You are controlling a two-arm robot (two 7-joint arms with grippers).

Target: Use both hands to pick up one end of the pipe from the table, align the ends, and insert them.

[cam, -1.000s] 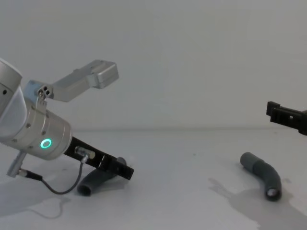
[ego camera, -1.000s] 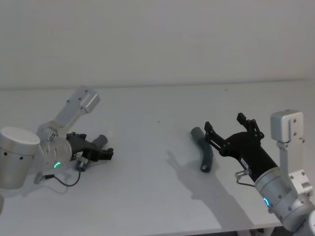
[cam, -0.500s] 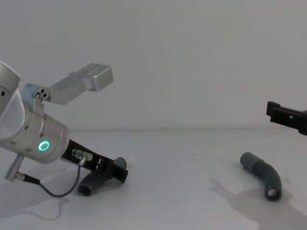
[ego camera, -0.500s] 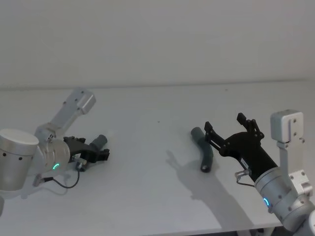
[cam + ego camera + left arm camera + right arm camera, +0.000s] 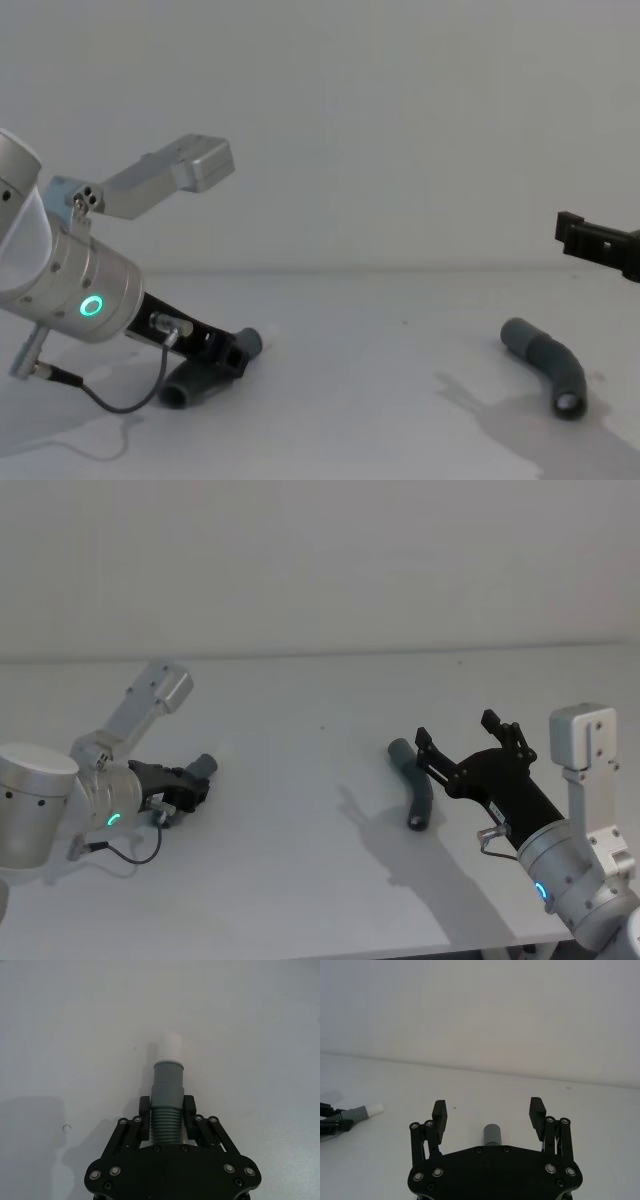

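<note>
While the left hand (image 5: 167,1108) sat clamped on one ribbed pipe piece (image 5: 168,1080) at the left of the worktop (image 5: 300,810), its wrist view revealed that piece's white tip (image 5: 170,1046). Two pieces in all; the second piece (image 5: 418,792) lay near the right hand (image 5: 456,730), spread apart.

Open table (image 5: 300,820) stretches wide between the left pipe piece (image 5: 203,766) and the right pipe piece (image 5: 416,786).

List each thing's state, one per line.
left gripper: shut on left pipe piece
left pipe piece: gripped at its ribs, white tip free
right gripper: open, above right pipe piece
right pipe piece: lying ungripped on table
table: bears both pieces, far apart
</note>
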